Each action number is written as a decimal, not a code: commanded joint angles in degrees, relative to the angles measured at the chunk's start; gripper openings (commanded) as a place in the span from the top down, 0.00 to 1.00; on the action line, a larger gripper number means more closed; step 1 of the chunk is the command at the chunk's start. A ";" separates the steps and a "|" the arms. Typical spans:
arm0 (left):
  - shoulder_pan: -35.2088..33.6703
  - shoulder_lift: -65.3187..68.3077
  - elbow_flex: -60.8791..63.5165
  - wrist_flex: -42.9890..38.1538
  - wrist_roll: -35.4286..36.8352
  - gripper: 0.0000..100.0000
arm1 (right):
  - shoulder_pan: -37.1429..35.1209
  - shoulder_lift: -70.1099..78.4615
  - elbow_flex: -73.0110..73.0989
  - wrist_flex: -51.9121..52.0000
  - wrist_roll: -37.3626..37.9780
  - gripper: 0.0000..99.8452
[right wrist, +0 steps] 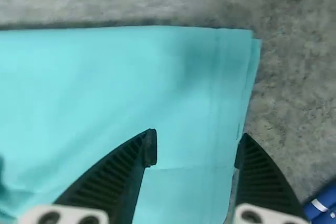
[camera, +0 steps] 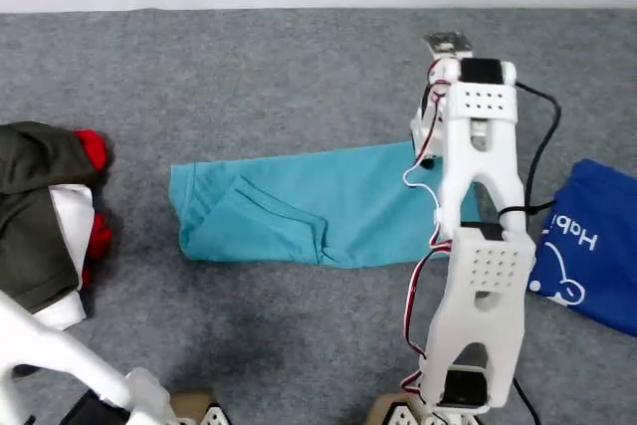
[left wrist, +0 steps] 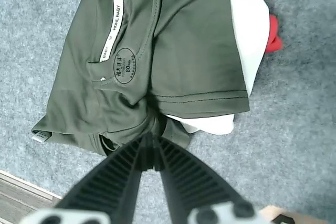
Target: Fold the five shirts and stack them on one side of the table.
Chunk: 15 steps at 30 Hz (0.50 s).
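A teal shirt [camera: 299, 211], folded into a long strip, lies across the middle of the table. My right gripper [right wrist: 197, 150] hovers open over its hem end [right wrist: 231, 77], one finger [right wrist: 147, 150] above the cloth and the other at the edge; in the high view this gripper [camera: 438, 131] is at the strip's right end. A dark olive shirt [left wrist: 157, 51] tops a pile with a white shirt [left wrist: 247, 19] and a red one [left wrist: 272, 35] at the table's left [camera: 35, 206]. My left gripper [left wrist: 153, 148] is shut, tips at the olive shirt's near edge. A blue shirt [camera: 597, 246] lies at the right.
Grey carpet-like cloth [camera: 299, 77] covers the table. The left arm's white link [camera: 60, 360] crosses the front left corner. A wooden edge [left wrist: 21, 192] shows beside the pile. Bare surface lies behind and in front of the teal shirt.
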 commanded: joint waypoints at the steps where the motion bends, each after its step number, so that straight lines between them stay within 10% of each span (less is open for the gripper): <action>1: 0.44 -1.32 -1.89 1.41 -0.53 1.00 | 2.15 1.10 -0.70 -0.75 -0.70 0.75; 15: 0.35 -1.67 -1.89 1.41 -0.44 1.00 | 2.77 10.86 -0.79 -0.84 -0.35 0.82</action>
